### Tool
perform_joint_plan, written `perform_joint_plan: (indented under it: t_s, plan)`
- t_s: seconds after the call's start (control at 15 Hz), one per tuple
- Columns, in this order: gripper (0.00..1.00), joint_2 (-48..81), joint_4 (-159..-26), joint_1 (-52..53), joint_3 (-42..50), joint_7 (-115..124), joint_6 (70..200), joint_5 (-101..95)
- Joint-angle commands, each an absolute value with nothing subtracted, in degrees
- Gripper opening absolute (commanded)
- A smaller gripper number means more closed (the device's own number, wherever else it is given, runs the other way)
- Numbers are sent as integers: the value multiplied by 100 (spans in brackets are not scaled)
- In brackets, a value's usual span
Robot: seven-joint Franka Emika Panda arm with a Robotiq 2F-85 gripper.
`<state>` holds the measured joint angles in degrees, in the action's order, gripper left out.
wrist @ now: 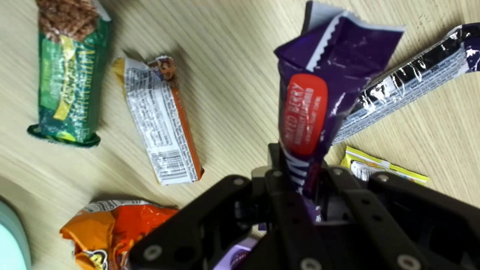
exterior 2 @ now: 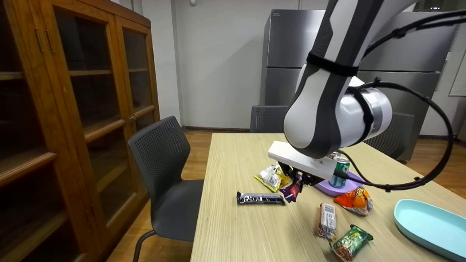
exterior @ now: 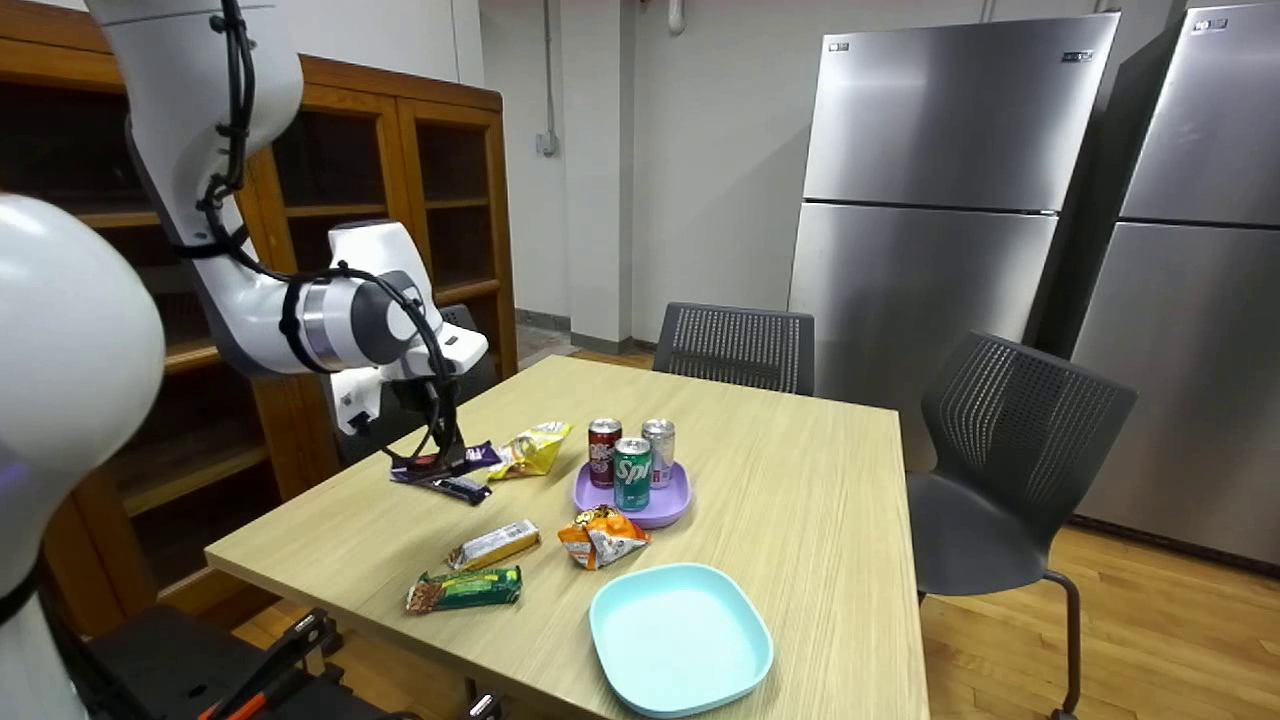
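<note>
My gripper (wrist: 302, 167) is shut on a purple snack bar (wrist: 337, 71) with a red oval label. The bar's free end sticks out past the fingertips. In an exterior view the gripper (exterior 2: 300, 178) is low over the table with the purple bar (exterior 2: 291, 191) tilted below it; I cannot tell whether the bar touches the table. A black-wrapped bar (wrist: 408, 86) lies on the table beside it. A yellow snack bag (exterior 2: 273, 176) lies close by, partly behind the gripper in the wrist view. In an exterior view the gripper (exterior: 440, 455) partly hides the purple bar.
A purple plate (exterior: 670, 510) holds red (exterior: 603, 460), green (exterior: 632, 480) and silver cans (exterior: 660, 450). An orange bag (exterior: 600, 540), a white-labelled bar (exterior: 495, 545), a green bar (exterior: 465, 590) and a light-blue tray (exterior: 680, 640) are on the table. Dark chairs (exterior: 735, 345) surround it.
</note>
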<state>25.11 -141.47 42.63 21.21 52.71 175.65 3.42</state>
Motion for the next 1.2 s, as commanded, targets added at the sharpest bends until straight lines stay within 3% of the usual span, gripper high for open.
perform_joint_plan:
  t_s: [0.0, 0.47, 1.13]
  plan:
    - [4, 1578, -14756, 3944, 2094, 4455, 17301, 12]
    - [4, 654, -15321, 3546, 2441, 3139, 16572, -683]
    - [4, 746, -15451, 3387, 3767, 3005, 16708, -1974]
